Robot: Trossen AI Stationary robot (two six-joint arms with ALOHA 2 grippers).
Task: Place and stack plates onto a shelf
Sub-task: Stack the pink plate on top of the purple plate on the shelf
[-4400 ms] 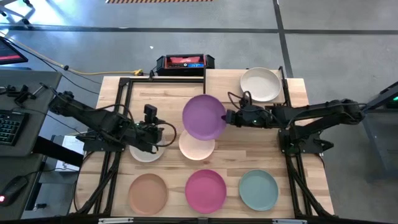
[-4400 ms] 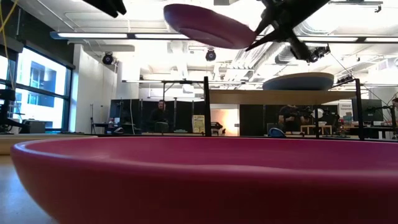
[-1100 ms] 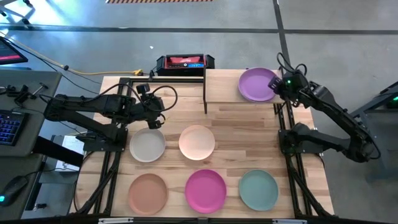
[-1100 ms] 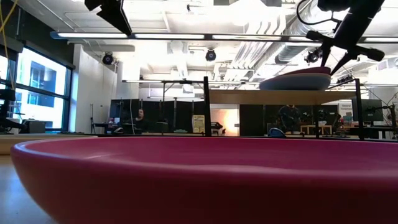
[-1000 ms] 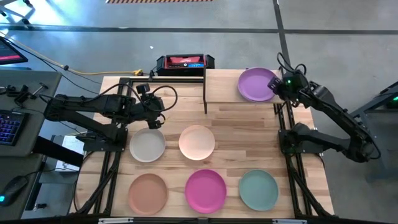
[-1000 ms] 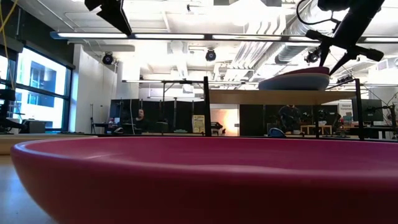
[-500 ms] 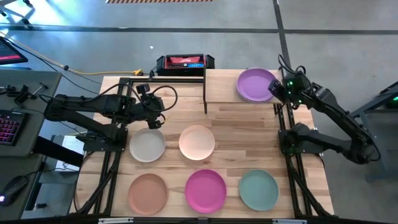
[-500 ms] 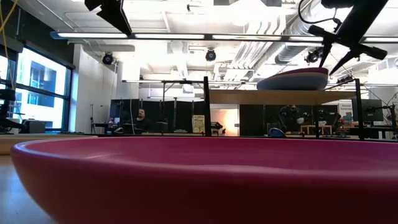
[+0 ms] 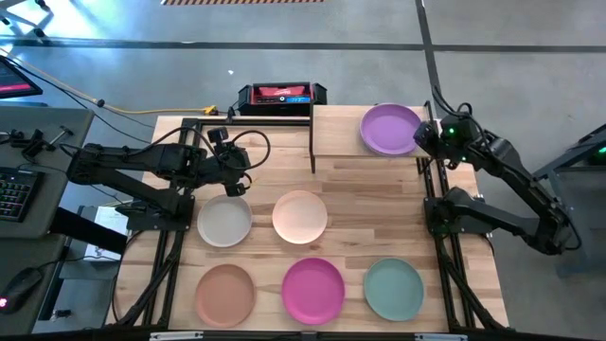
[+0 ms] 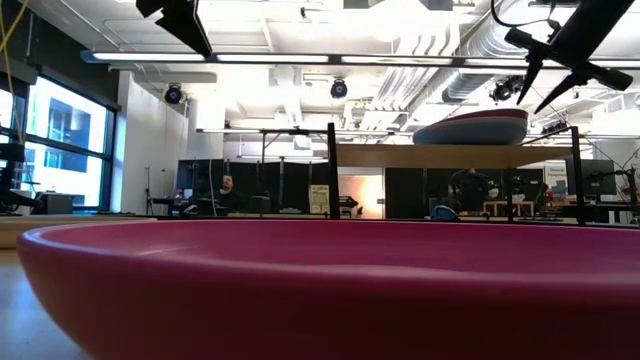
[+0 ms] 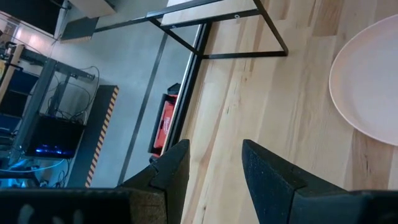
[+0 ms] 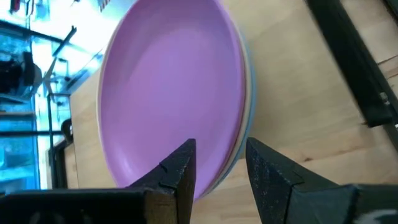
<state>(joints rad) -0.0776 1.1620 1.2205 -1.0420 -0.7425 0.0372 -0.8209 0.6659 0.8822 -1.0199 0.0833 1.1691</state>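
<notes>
The purple plate point(image 9: 390, 129) lies on top of a stack of plates point(image 10: 470, 128) on the shelf point(image 9: 339, 133) at the table's far right. A pale blue rim point(image 12: 247, 106) shows under it. My right gripper point(image 9: 425, 138) stands open just off the plate's right rim and above it point(image 10: 556, 76), touching nothing. Over the table's far left, my left gripper point(image 9: 243, 174) waits open and empty point(image 11: 214, 162). Flat on the tabletop rest the grey-beige plate point(image 9: 224, 222), the peach plate point(image 9: 300, 216), the terracotta plate point(image 9: 225, 293), the magenta plate point(image 9: 313, 289) and the teal plate point(image 9: 394, 289).
A red and black box point(image 9: 281, 95) sits at the table's far edge. Black metal posts point(image 9: 312, 142) carry the shelf, and frame rails point(image 9: 443, 237) run along both table sides. The magenta plate's rim point(image 10: 320, 290) fills the low view. A person point(image 10: 225, 190) sits in the room behind.
My right gripper has drawn back from the purple plate's right rim, up and toward the table's right edge, and now stands clear of it. The purple plate, whose right side stood a little raised, has settled level on the stack.
</notes>
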